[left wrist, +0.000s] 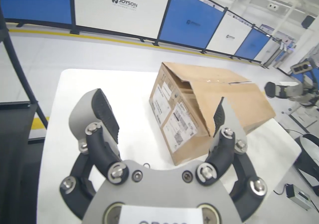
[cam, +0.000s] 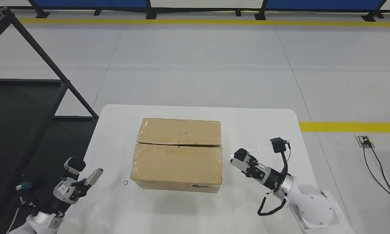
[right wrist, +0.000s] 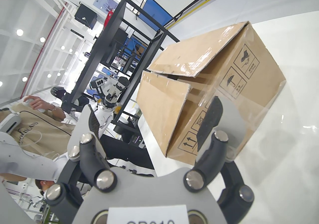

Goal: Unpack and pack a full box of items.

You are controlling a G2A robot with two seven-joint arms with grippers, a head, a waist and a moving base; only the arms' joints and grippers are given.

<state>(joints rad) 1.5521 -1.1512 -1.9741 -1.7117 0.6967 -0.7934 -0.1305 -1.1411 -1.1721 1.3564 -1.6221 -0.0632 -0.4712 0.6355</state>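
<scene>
A brown cardboard box (cam: 178,153) lies in the middle of the white table (cam: 262,121). Its two top flaps are folded down, with a slightly gaping seam between them. My left gripper (cam: 85,180) hovers over the table's front left corner, apart from the box, open and holding nothing. The left wrist view has the same gripper (left wrist: 162,110) aimed at the labelled end of the box (left wrist: 211,100). My right gripper (cam: 242,161) sits close to the box's right end, open and holding nothing. In the right wrist view it (right wrist: 152,118) faces the box (right wrist: 211,73) corner.
A small metal ring (cam: 125,183) lies on the table just left of the box's front corner. A black metal frame (cam: 36,63) stands beside the table's left edge. Bare table surrounds the box on all sides.
</scene>
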